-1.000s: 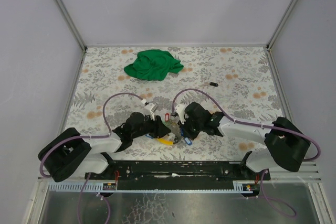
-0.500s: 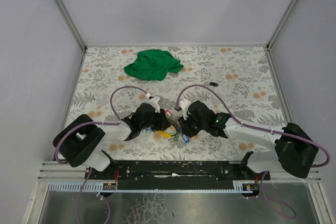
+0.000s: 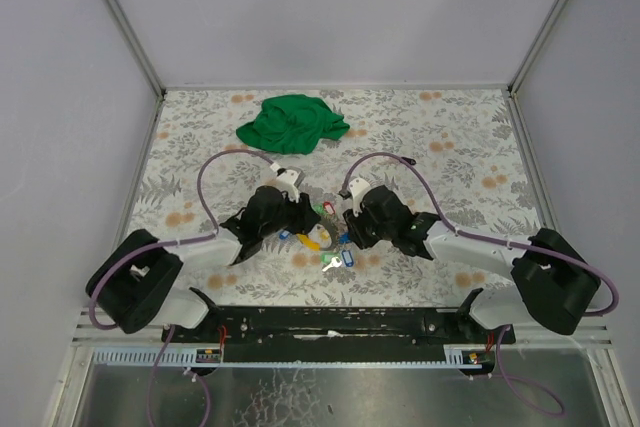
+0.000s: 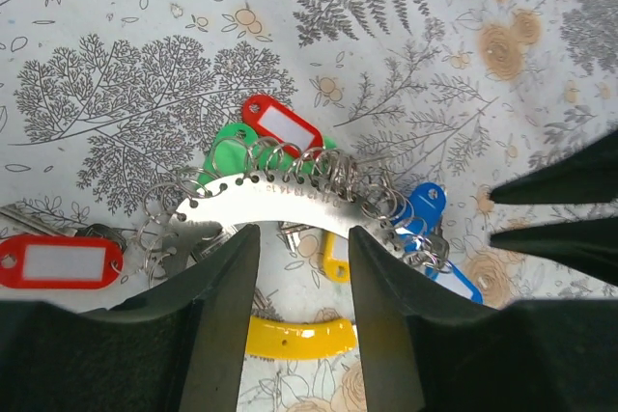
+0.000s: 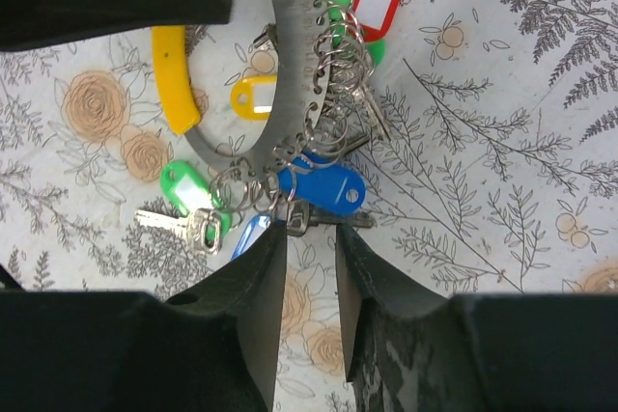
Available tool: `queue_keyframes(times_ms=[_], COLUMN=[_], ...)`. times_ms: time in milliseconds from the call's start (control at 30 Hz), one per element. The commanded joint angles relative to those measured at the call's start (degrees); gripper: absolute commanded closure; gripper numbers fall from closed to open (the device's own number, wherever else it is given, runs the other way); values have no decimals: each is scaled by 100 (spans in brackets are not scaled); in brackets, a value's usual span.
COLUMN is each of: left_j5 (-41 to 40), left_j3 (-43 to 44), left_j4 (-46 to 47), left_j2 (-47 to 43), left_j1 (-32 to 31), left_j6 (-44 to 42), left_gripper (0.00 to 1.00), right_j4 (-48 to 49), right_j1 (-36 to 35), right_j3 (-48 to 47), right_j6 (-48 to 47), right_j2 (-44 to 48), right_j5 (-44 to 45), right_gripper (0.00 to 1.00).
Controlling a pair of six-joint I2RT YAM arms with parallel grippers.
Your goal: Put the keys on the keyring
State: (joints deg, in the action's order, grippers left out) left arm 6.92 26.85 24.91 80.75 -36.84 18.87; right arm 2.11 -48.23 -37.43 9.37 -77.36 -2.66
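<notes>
Keys [image 4: 282, 128] with bright tags hang on small rings along the keyring [image 4: 280, 192]. The keyring is a flat grey bent band with holes, and it lies on the flowery tabletop [image 4: 116, 94].

In the left wrist view, the left gripper [image 4: 304, 236] has its jaws open. The tips are right at the near edge of the keyring, but I cannot tell if they touch it. A yellow tag [image 4: 336, 260] shows in the gap. A yellow curved piece [image 4: 299, 338] lies just on the near side of the keyring. One red tag [image 4: 58, 262] lies off the keyring's left end.

In the right wrist view, the right gripper [image 5: 307, 233] has its jaws a little apart, with nothing between them. A blue tag [image 5: 323, 187] lies just past the tips, at one end of the keyring. A green tag [image 5: 185, 190] with a silver key lies just beside that same end. The yellow curved piece sits across from the grey band, joined to its end.

In the top view, the two grippers are low, one on each side of the keyring. A green cloth [image 3: 292, 123] lies well apart from the keyring on the far side. A small dark thing [image 3: 405, 161] also lies well apart from it.

A second ago the keyring and both grippers were nearer the arms' bases. Now they have moved a bit further out.
</notes>
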Motion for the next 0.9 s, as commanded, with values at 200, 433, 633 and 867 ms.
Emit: queue_keyframes(times_ms=[200, 433, 633, 867], left_j5=[804, 910, 1004, 1019], left_j3=[-514, -423, -344, -324], left_j4=[740, 785, 796, 754], left_j2=[-36, 336, 528, 553], left_j1=[37, 42, 37, 42], left_j6=[205, 182, 188, 157], left_gripper=[60, 62, 62, 62], right_j4=[750, 932, 932, 1027], right_j1=[252, 252, 252, 253], right_j3=[-120, -125, -52, 139], right_j6=[459, 598, 683, 830], right_j2=[-736, -980, -747, -473], right_j5=[-322, -471, -515, -474], right_gripper=[76, 77, 78, 77])
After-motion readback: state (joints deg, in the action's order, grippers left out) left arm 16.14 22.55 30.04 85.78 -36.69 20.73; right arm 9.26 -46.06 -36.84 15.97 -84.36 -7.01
